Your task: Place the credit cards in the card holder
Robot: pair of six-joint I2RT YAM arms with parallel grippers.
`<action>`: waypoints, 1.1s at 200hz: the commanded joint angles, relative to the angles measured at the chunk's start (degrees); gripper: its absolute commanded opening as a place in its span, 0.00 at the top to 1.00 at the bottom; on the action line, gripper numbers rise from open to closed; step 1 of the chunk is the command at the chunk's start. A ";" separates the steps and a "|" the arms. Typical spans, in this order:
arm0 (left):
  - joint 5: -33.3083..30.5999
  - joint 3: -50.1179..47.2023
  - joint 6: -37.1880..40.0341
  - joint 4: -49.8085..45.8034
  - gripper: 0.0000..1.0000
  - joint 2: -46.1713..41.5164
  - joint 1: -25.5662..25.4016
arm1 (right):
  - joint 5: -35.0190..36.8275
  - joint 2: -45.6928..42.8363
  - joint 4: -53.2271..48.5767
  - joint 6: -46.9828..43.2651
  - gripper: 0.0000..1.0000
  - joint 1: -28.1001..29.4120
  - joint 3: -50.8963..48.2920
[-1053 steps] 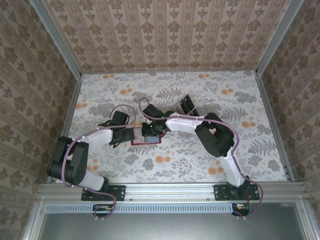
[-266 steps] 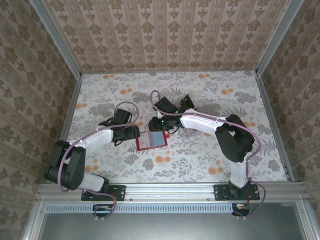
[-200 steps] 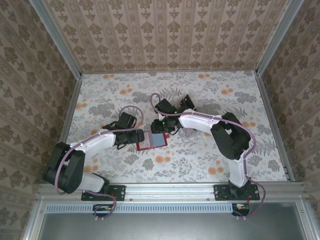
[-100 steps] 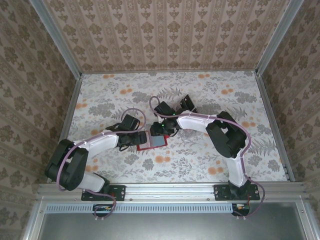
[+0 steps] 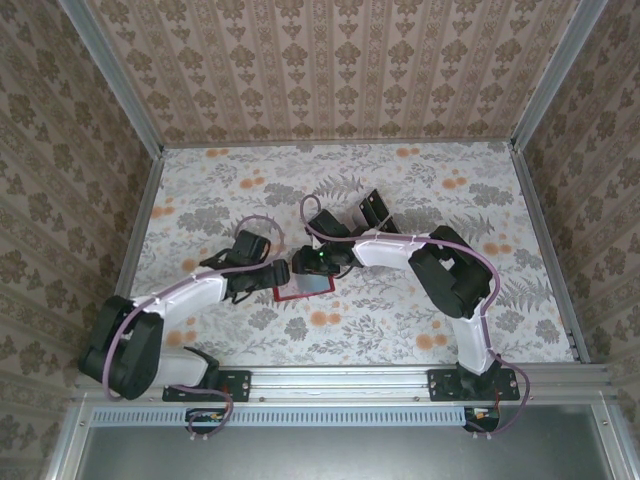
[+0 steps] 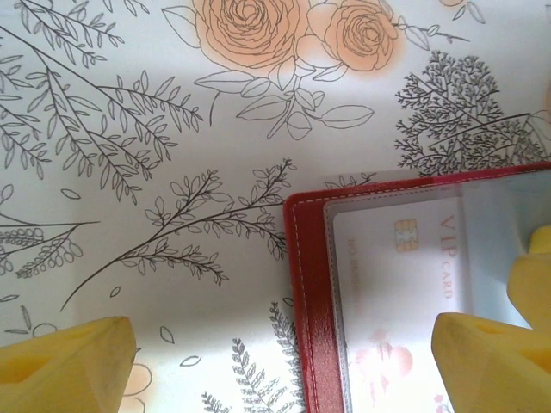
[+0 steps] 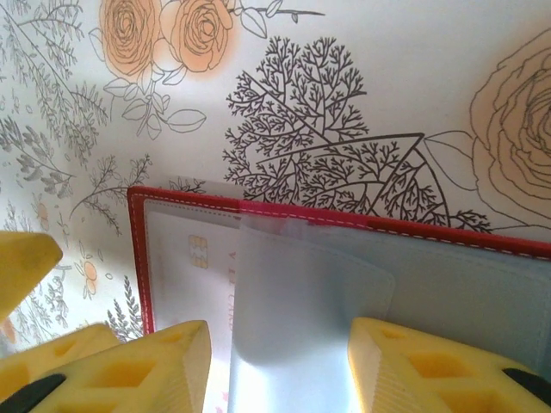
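Count: two arms, two grippers, one card holder [image 6: 308, 284], one sure credit card [image 6: 400, 258], one grey-blue sheet [image 7: 301, 323], one dark slab [image 5: 372, 208].

Card holder red, lying open and flat on the floral table [image 5: 480, 200], about mid-table in top view, between the two gripper heads. Mostly covered by them there, with just the red lower edge, a pale patch on the left and a grey-blue patch visible.

Credit card pale, gold chip, "VIP CARD" print, tucked under a clear pocket on the holder's left half, close to the stitched red border. Lower part cut off by the frame edge in left wrist view.

Grey-blue sheet over the holder's middle, rounded corner, top edge reaching the red border. Card or pocket flap: cannot tell.

Left gripper [image 6: 280, 361]: jaws spread wide, nothing held. One yellow fingertip [image 6: 69, 366] over bare table, the other over the holder. Touching or hovering: unclear.

Right gripper [image 7: 277, 370]: jaws partly apart, grey-blue sheet between the yellow fingers [image 7: 146, 370]. Pinched or merely framed: cannot tell, lower end of sheet out of frame.

Yellow chunk [image 7: 21, 267] at left edge of right wrist view, yellow sliver [image 6: 535, 262] at right edge of left wrist view. Both cropped, owner unclear.

Dark slab on the table just behind the right arm, set at an angle, detail too small to read.
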 commanded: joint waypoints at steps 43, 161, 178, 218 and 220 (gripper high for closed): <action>-0.27 -5.68 -1.35 6.55 0.08 -7.44 -6.28 | 1.57 -0.27 -1.46 2.98 0.49 0.27 -1.47; -3.05 -2.98 -1.94 12.19 0.08 -1.21 -12.50 | 0.64 -0.09 -0.31 3.79 0.48 -0.09 -2.30; -3.48 -2.61 -1.63 12.44 0.08 0.56 -12.88 | 0.56 -0.08 -0.32 3.87 0.48 -0.10 -2.30; -5.70 -2.93 -1.98 12.55 0.08 3.78 -13.24 | 0.34 -0.28 -0.19 3.89 0.48 -0.20 -2.30; -5.87 -2.98 -2.00 12.50 0.08 3.96 -13.24 | 0.31 -0.24 -0.27 3.94 0.48 -0.23 -2.32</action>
